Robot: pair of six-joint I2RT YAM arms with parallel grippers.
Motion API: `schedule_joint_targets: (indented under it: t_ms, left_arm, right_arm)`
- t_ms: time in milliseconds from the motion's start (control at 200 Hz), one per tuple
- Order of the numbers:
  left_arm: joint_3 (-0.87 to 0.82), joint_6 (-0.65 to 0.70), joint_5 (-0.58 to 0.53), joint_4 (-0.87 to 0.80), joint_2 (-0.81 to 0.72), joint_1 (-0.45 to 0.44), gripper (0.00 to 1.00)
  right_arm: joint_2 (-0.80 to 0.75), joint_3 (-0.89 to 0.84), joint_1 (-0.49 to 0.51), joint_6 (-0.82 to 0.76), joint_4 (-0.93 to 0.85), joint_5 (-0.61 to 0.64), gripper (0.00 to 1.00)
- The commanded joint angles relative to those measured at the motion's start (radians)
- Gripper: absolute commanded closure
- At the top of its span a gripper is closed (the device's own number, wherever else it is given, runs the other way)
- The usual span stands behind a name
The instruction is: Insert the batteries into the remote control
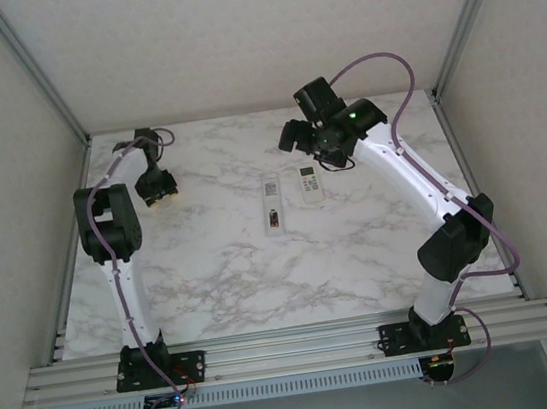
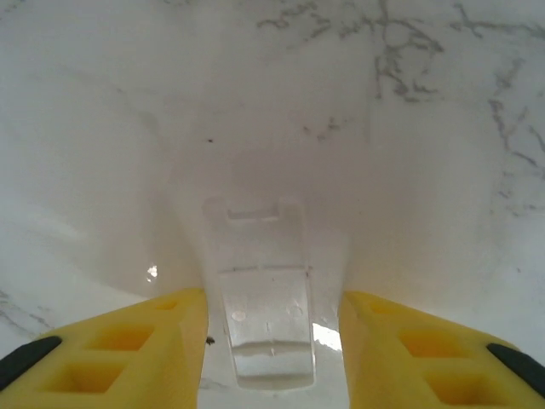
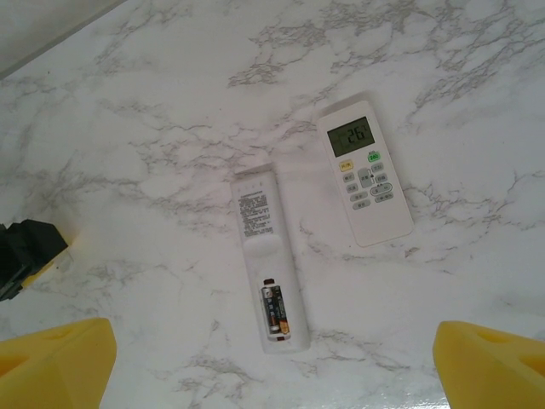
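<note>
A long white remote control (image 3: 269, 271) lies back-up in the middle of the table, its battery compartment uncovered. Two dark batteries (image 3: 275, 308) with orange ends sit side by side in that compartment. In the top view the same remote (image 1: 271, 203) shows a dark patch where the batteries (image 1: 274, 216) lie. My right gripper (image 3: 272, 331) hovers high above it, open wide, nothing between its yellow fingers (image 3: 60, 358). My left gripper (image 1: 158, 187) is low at the far left, open, and a white battery cover (image 2: 268, 319) lies flat on the marble between its fingers (image 2: 170, 341), with a gap on each side.
A shorter white remote (image 3: 366, 181) lies face-up just right of the long one, its display lit; it also appears in the top view (image 1: 310, 183). The marble table (image 1: 294, 282) is bounded by metal rails and walls at left, right and back.
</note>
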Motion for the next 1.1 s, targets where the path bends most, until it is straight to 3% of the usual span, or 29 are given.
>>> schedule_joint_targets:
  t_ms: [0,270,355,661,821,931,1011,1096]
  left_arm:
    - [-0.028,0.020,0.004,-0.065,-0.013,-0.016,0.57]
    - [-0.050,0.023,-0.080,-0.084,0.024,-0.028,0.65]
    - [-0.044,0.020,-0.062,-0.081,0.023,-0.028,0.70]
    - [-0.035,-0.011,0.077,-0.045,-0.043,-0.026,0.74]
    - [-0.051,-0.032,0.203,0.004,-0.133,-0.022,0.74]
    - [-0.099,-0.090,0.386,0.102,-0.224,-0.027,0.75]
    - [-0.137,-0.153,0.528,0.206,-0.294,-0.040,0.75]
    - [-0.148,-0.207,0.605,0.294,-0.352,-0.073,0.75]
  right_arm:
    - [0.006,0.002,-0.007,0.015,-0.022,0.002,0.04]
    - [0.021,0.021,-0.008,0.017,-0.034,-0.018,0.03]
    - [0.019,0.020,-0.010,0.019,-0.038,-0.017,0.03]
    - [0.004,-0.001,-0.013,0.033,-0.047,-0.028,0.03]
    - [0.004,0.002,-0.019,0.030,-0.037,-0.043,0.03]
    - [0.003,0.008,-0.022,-0.011,-0.007,-0.071,0.02]
    - [0.004,0.008,-0.024,-0.084,0.043,-0.135,0.01]
    - [0.011,0.024,-0.031,-0.159,0.075,-0.225,0.01]
